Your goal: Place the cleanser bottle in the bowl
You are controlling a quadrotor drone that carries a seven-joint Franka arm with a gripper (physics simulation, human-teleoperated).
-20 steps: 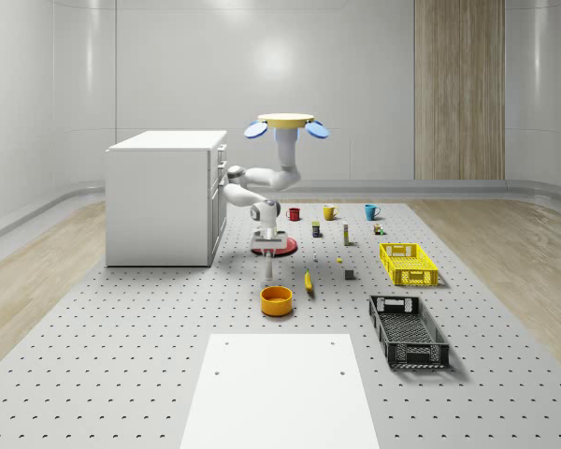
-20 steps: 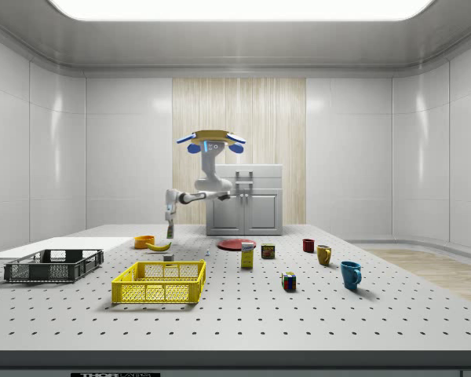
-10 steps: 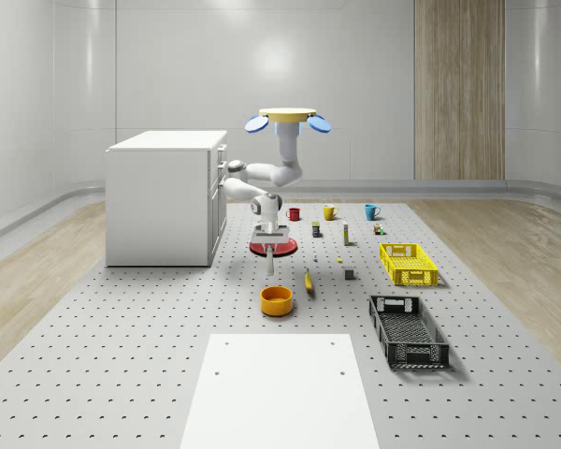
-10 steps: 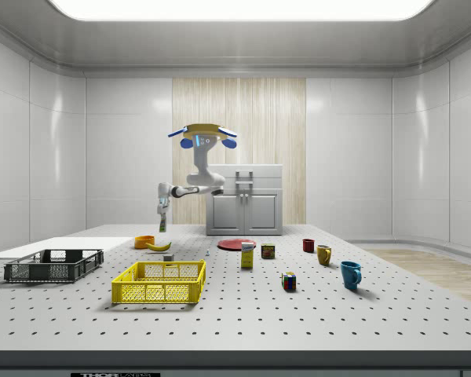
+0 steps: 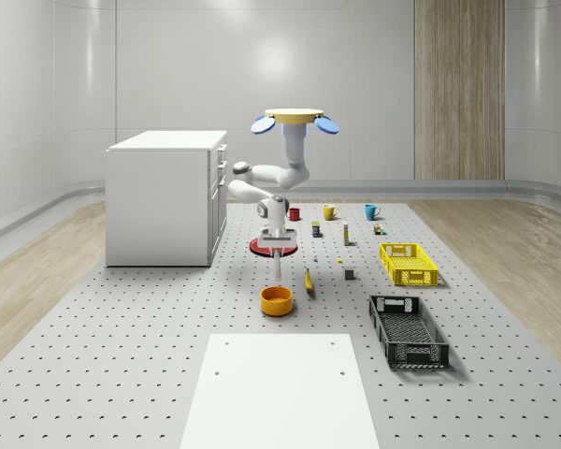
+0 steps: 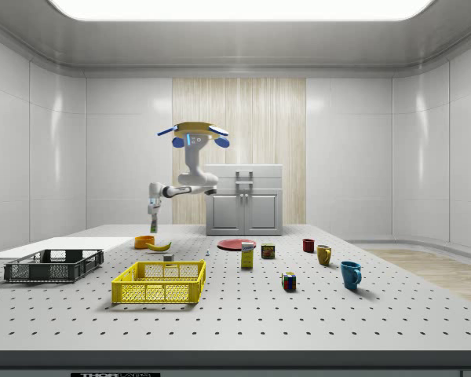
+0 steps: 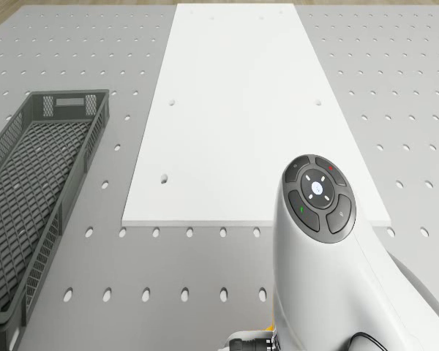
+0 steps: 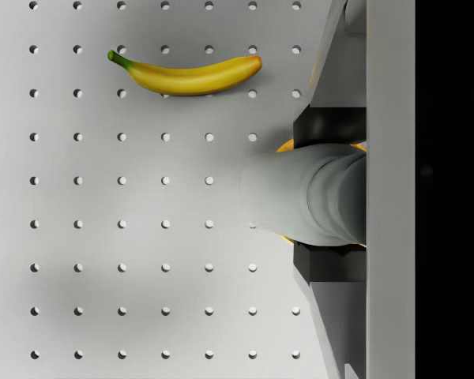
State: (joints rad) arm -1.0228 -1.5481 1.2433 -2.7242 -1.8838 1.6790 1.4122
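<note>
The cleanser bottle (image 8: 304,197), pale grey-white, hangs neck-down in my gripper (image 8: 325,196), which is shut on it, a dark finger (image 8: 328,126) on either side. Behind the bottle, slivers of the orange bowl (image 8: 285,146) show. In the whole-scene view the bottle (image 5: 277,267) hangs just above the bowl (image 5: 276,299), with the gripper (image 5: 277,251) over it. The drone (image 5: 294,119) hovers high, between the bowl and the red plate. In the side view the gripper (image 6: 152,210) sits above the bowl (image 6: 144,241).
A banana (image 8: 186,75) lies on the pegboard table beside the bowl. A black crate (image 7: 29,212) and a white panel (image 7: 241,110) lie beyond it. A yellow crate (image 5: 408,264), mugs, small boxes, a red plate (image 5: 262,247) and a white cabinet (image 5: 164,196) stand further off.
The drone and arm have shifted toward the side view's left, carrying the bottle a little higher and closer over the bowl. The gripper stays shut on the bottle.
</note>
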